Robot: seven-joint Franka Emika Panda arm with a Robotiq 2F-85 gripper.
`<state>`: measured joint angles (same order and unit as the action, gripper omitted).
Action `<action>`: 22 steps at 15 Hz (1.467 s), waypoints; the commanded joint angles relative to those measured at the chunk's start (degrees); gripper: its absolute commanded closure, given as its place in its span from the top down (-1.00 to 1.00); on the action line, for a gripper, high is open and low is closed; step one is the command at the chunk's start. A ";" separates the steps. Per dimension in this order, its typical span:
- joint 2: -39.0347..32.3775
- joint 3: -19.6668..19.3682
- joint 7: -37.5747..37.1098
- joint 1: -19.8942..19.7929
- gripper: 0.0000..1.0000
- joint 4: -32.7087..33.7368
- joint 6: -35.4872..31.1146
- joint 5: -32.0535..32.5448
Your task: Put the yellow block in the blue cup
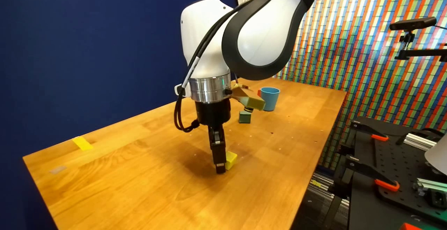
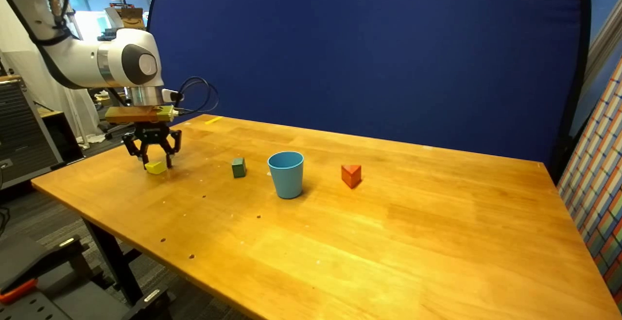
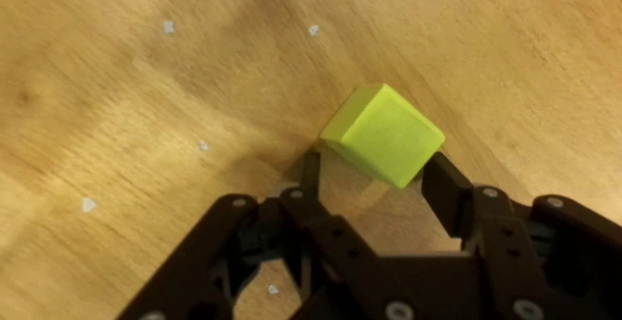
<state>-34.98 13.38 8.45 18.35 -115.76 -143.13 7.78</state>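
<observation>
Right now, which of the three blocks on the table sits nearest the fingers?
The yellow block, close by the open fingers; the dark green cube and orange-red triangular block stand farther off, nearer the blue cup.

My shell [image 1: 197,37] is smooth, white and rounded, edged with broad dark-grey trim [image 1: 229,44]. Below it comes a shiny silver collar [image 1: 209,89], then a black cylinder [image 1: 213,113]. Black cables [image 1: 177,111] run down my outside, with a pale sleeve [image 1: 190,71] on them. A boxy housing [image 2: 139,114], yellow and tan, sits above my pincer [image 3: 375,176], which is black, angular and jointed, dotted with round grey screw heads [image 3: 399,309].
</observation>
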 commanded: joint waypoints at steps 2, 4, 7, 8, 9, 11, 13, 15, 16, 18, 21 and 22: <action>1.87 -2.02 -3.28 1.17 0.98 -1.44 1.04 2.51; 2.13 -2.19 -3.80 0.99 1.00 -1.94 1.12 2.38; 2.39 -2.89 -4.99 1.46 0.50 -2.68 0.75 2.99; 2.32 -2.65 -4.95 1.23 0.40 -2.90 0.59 2.75; 2.44 -2.71 -5.26 1.27 0.25 -2.97 0.55 3.04; 2.96 -2.91 -5.80 1.27 -0.08 -3.24 0.74 3.51; 4.30 -3.57 -6.31 1.01 -0.39 -3.79 1.28 3.92; 7.24 -6.30 -8.49 1.04 -0.65 -5.23 2.14 6.15; 9.30 -8.05 -9.93 0.55 -0.72 -6.44 2.29 7.46; 12.78 -11.29 -12.27 -0.73 -0.69 -8.13 3.07 10.04; 17.73 -15.31 -14.91 -3.48 -0.69 -9.79 4.93 13.17; 19.05 -16.27 -15.60 -4.48 -0.69 -10.15 5.53 14.25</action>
<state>-22.33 -0.65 -3.72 16.08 -122.50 -139.61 18.59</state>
